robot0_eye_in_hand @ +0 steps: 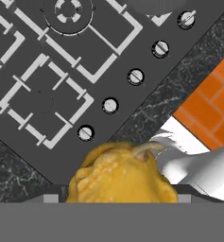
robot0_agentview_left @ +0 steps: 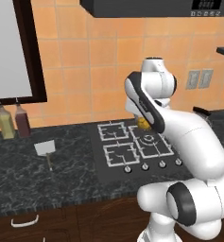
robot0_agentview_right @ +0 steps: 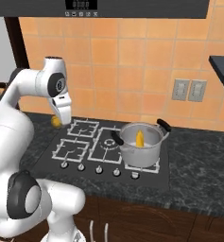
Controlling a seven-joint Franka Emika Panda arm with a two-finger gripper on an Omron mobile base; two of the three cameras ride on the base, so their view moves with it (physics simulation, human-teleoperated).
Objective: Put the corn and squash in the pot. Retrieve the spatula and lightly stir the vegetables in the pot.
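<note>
While the tool (robot0_eye_in_hand: 120, 201) grasps the lumpy orange-yellow squash (robot0_eye_in_hand: 120, 177), corn (robot0_agentview_right: 140, 138) lies in the shiny steel pot (robot0_agentview_right: 141, 153).

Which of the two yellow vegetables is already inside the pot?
The corn, the slim bright yellow cob, stands inside the steel pot on the stove. The squash, lumpy and orange-yellow, is outside it, up at the robot's gripper.

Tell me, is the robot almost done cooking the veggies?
About halfway. Done: the corn is standing inside the pot on the stove. In hand: the squash is held by the claw, up over the stove's left side, not in the pot yet. Left: drop the squash in, then fetch the spatula, which lies on the counter, and stir gently.
</note>
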